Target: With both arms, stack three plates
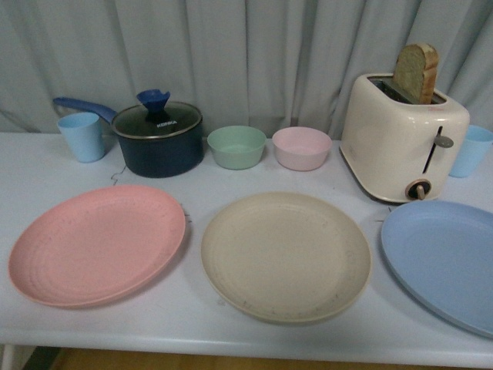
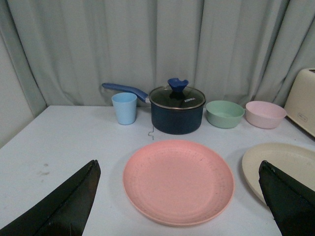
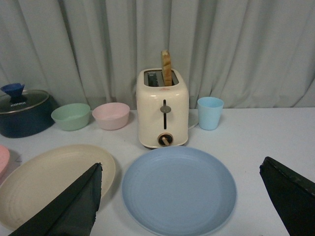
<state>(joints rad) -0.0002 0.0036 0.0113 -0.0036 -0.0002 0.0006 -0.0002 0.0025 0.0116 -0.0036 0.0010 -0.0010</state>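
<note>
Hovering spread wide, left gripper [image 2: 178, 164] facing pink plate [image 2: 178, 196], right gripper [image 3: 182, 163] facing blue plate [image 3: 179, 199]

Wide-spread left jaws and right jaws (dark, tapered tips only)

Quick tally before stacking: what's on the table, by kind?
Plates: 3 - pink plate, beige plate, light blue plate
Bowls: 2 - green bowl, pink bowl
Cups: 2 - left cup, right cup
Pot: 1
Toaster: 1
Bread slice: 1
Total: 10
</note>
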